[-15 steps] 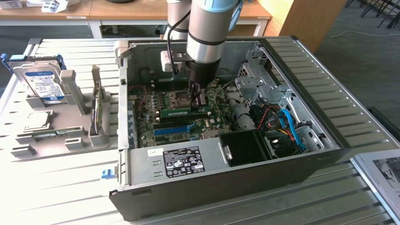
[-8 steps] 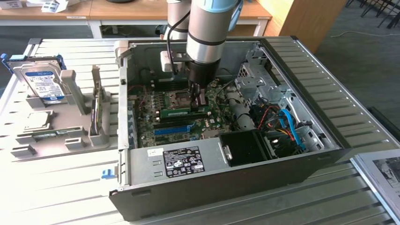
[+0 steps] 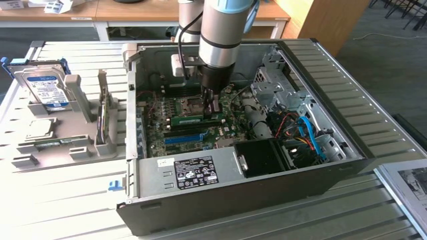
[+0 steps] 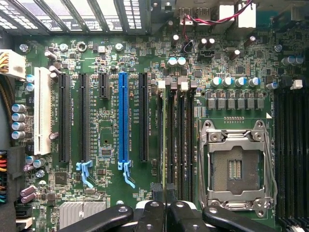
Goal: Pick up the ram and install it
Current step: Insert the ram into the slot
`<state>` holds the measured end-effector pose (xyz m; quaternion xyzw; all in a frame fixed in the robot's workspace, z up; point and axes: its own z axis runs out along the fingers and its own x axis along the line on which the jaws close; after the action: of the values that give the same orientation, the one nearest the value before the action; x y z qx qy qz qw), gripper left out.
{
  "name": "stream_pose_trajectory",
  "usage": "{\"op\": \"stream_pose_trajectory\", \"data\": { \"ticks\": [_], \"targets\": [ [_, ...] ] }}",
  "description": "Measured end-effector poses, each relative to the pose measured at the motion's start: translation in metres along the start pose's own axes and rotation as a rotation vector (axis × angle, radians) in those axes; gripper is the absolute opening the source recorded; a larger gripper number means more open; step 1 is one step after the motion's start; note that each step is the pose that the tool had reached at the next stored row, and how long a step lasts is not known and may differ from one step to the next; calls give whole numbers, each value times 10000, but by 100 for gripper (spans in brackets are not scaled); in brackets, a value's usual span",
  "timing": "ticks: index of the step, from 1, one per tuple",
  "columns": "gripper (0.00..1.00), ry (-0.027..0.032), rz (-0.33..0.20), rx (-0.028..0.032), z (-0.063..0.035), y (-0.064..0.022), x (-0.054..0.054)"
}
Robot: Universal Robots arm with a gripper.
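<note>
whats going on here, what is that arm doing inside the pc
A robot arm reaches down into the open computer case. Its hand is shut on the ram, a green stick held at the memory slots of the motherboard, beside the empty processor socket. Whether the ram is fully seated cannot be told.

The thin, long green circuit-board ram stick (image 3: 187, 119) with small black chips stands on edge, level, apparently seated among the black motherboard slots (image 4: 182, 145).
</note>
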<state>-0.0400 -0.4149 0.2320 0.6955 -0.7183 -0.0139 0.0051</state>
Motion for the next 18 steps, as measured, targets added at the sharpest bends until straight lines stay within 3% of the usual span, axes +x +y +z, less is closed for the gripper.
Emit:
{"op": "stream_pose_trajectory", "data": {
  "ticks": [18],
  "targets": [
    [12,2,0,-1,28,2,-9]
  ]
}}
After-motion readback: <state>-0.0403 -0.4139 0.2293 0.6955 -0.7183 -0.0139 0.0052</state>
